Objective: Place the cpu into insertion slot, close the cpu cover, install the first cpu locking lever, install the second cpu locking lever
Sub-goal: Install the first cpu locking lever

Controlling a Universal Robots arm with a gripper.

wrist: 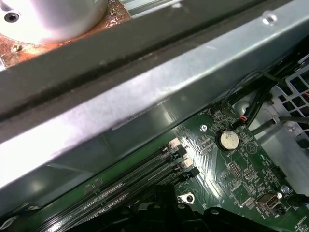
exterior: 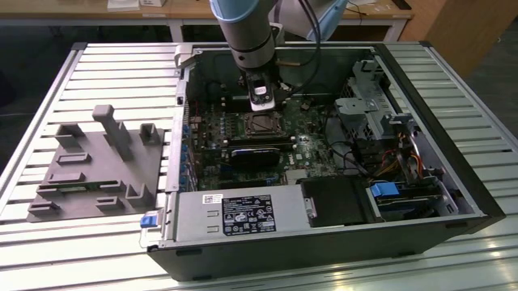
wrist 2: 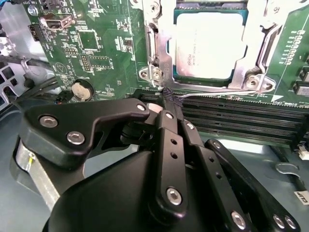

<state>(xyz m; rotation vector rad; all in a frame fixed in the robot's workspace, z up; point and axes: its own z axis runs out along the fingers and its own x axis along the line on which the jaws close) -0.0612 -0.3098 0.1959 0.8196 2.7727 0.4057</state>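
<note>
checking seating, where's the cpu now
In the second wrist view the cpu lies on the motherboard, framed by the cpu cover, beside the long memory slots.

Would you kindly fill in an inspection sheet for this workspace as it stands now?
Surface: slatted metal table carrying an open computer case.
Job's things: cpu sits in the insertion slot; cpu cover appears down around it; thin wire lever lies along the slot's edge.
Clutter: grey fixture tray on the table, to the exterior view's left of the case.
Grippers: gripper at the lever's end, over the memory slots.
Cables: orange and black cable bundle inside the case.
Surroundings: wooden desks behind.
</note>
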